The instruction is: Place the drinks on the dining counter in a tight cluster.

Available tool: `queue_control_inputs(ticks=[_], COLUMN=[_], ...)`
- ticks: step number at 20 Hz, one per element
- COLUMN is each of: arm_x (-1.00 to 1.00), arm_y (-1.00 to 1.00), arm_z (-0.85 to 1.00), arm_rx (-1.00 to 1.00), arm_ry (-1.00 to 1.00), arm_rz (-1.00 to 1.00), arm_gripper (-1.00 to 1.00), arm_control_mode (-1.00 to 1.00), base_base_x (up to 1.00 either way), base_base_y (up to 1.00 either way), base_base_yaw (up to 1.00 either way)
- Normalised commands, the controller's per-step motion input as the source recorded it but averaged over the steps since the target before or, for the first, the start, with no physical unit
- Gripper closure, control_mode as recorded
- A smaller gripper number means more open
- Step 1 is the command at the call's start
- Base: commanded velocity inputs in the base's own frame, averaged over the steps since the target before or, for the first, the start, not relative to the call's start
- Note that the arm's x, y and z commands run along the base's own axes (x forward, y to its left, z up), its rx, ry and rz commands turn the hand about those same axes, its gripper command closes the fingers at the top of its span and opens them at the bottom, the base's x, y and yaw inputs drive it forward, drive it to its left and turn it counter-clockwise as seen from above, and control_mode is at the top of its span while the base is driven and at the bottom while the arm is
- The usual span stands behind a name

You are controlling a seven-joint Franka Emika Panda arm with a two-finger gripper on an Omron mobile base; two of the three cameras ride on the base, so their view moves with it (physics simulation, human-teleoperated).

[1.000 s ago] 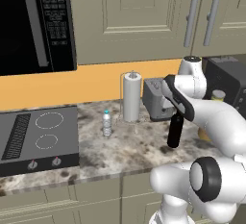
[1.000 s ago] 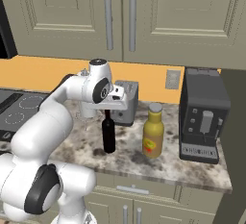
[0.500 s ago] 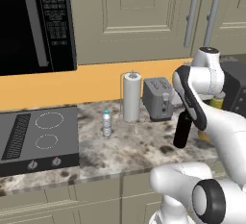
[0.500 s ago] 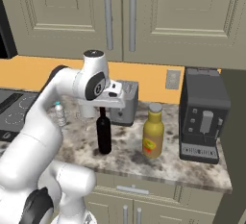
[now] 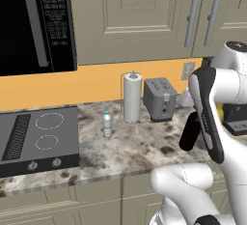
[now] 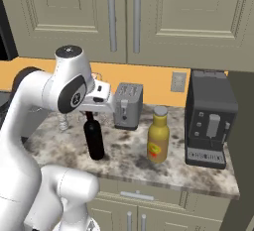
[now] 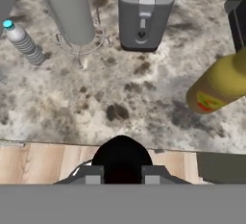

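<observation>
My gripper (image 6: 91, 115) is shut on the neck of the slim black wine bottle (image 6: 94, 140), which hangs upright just past the marble worktop's front edge. From the hand, the bottle's dark top (image 7: 121, 158) sits between the fingertips (image 7: 91, 174), with wooden floor under it. Right of it stands the yellow juice bottle (image 6: 158, 141), also seen from the hand (image 7: 218, 87). Farther left, next to the stovetop, stands the small blue-capped water bottle (image 5: 107, 123) (image 7: 21, 40). The held wine bottle (image 5: 189, 131) shows beside my forearm. The dining counter is out of view.
A paper towel roll (image 5: 132, 97) and a grey toaster (image 5: 159, 98) stand at the back of the worktop. A black coffee machine (image 6: 208, 118) fills its right end. The black stovetop (image 5: 38, 137) lies at the left, a microwave (image 5: 34, 23) above it.
The arm has drawn the wine bottle back from the middle of the worktop past its front edge. The other bottles have not moved.
</observation>
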Motion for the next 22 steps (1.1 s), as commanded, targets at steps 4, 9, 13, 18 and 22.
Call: queue_control_inputs(ticks=[4,9,13,18,22], arm_x=[-0.56,-0.12,0.00,-0.03,-0.04], arm_y=[0.27,0.11,0.00,0.00,0.00], arm_z=[0.49,0.09,0.00,0.00,0.00], arm_rx=[0.00,0.00,0.00,0.00,0.00], arm_ry=[-0.04,-0.01,0.00,0.00,0.00], arm_rz=[0.02,0.01,0.00,0.00,0.00], arm_gripper=[1.00,1.00,1.00,1.00,1.00], arm_control_mode=[-1.00,-1.00,-1.00,-1.00,1.00], base_base_x=[0.00,0.00,0.00,0.00,-0.49], base_base_y=[0.00,0.00,0.00,0.00,0.05], base_base_yaw=[0.00,0.00,0.00,0.00,0.00])
